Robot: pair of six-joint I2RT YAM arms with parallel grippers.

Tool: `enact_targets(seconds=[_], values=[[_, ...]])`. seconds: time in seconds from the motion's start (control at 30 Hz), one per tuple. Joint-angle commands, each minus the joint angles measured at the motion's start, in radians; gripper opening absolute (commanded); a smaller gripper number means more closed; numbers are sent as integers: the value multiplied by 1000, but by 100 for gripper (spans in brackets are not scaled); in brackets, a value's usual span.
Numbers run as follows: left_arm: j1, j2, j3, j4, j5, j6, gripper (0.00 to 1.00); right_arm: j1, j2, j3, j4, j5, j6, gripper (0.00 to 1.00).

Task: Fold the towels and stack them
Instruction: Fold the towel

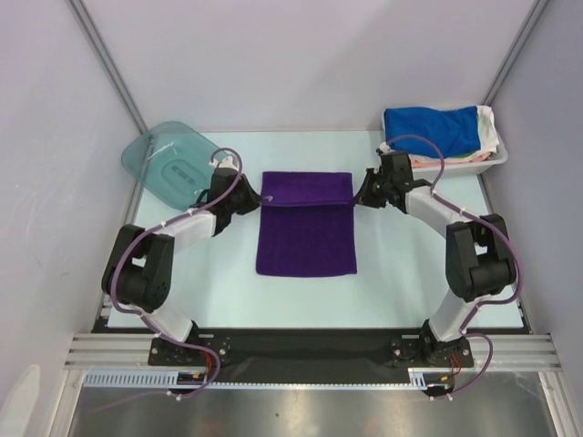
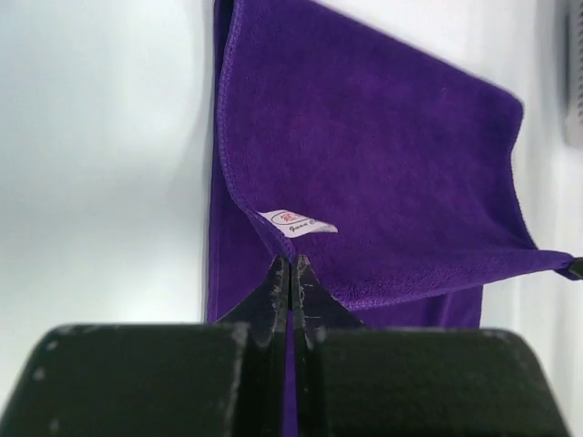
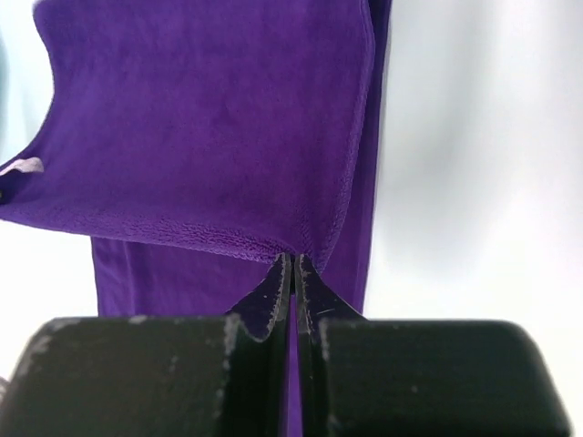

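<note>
A dark purple towel (image 1: 305,232) lies in the middle of the table, its far part doubled over toward me into a flap. My left gripper (image 1: 259,198) is shut on the flap's left corner, beside a small white tag (image 2: 298,221). My right gripper (image 1: 357,198) is shut on the flap's right corner (image 3: 301,248). Both corners are lifted slightly off the lower layer (image 2: 228,282). In the wrist views each pair of black fingers (image 2: 273,291) (image 3: 273,291) pinches the hem. A royal blue towel (image 1: 430,127) lies on top in the bin at the far right.
A white bin (image 1: 492,160) at the far right corner holds the blue towel over white and pinkish cloth. A teal translucent lid (image 1: 168,164) lies at the far left, just behind my left wrist. White walls enclose the table on three sides.
</note>
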Motion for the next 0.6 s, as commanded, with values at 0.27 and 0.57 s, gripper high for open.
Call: enact_targets(seconds=[0.27, 0.57], values=[[-54, -140, -106, -35, 33, -3, 0, 46, -142, -110, -48, 41, -9, 0], [-90, -231, -174, -59, 21, 4, 0, 91, -215, -198, -55, 66, -15, 0]])
